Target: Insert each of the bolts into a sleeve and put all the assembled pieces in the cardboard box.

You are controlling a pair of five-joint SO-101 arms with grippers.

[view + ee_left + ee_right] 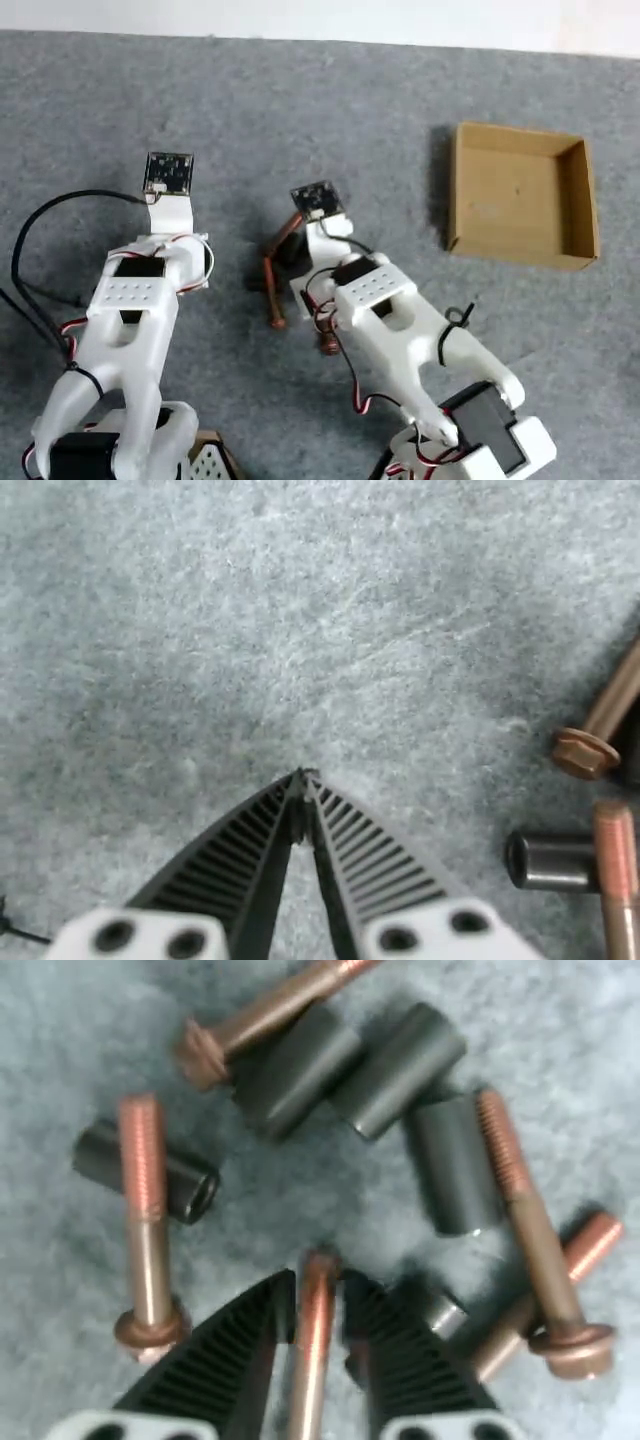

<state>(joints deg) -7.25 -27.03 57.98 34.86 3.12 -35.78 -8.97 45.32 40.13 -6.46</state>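
Hardly begun, from where I stand: the shallow brown cardboard box (517, 248) sits well apart from the parts, off to the side of the right arm, and its floor looks bare, with nothing dropped in. All the parts lie in a loose heap on the grey felt-covered table (300, 90) under the right arm. There are copper-coloured flanged bolts (145, 1220) and short dark grey metal sleeves (300, 1070) jumbled together, some touching, and one bolt lies across a sleeve rather than in it. I can't make out a single bolt seated inside a sleeve. The right gripper (317, 1282) is low over the heap with its jaws open around the shank of one copper bolt (308, 1370), so I'd judge this is the very first pick. The left gripper (301, 777) hangs over bare felt just beside the heap, jaws pressed together on nothing. Left to do, I reckon: every insertion, which likely needs the left gripper to hold a sleeve, then every trip to the box.
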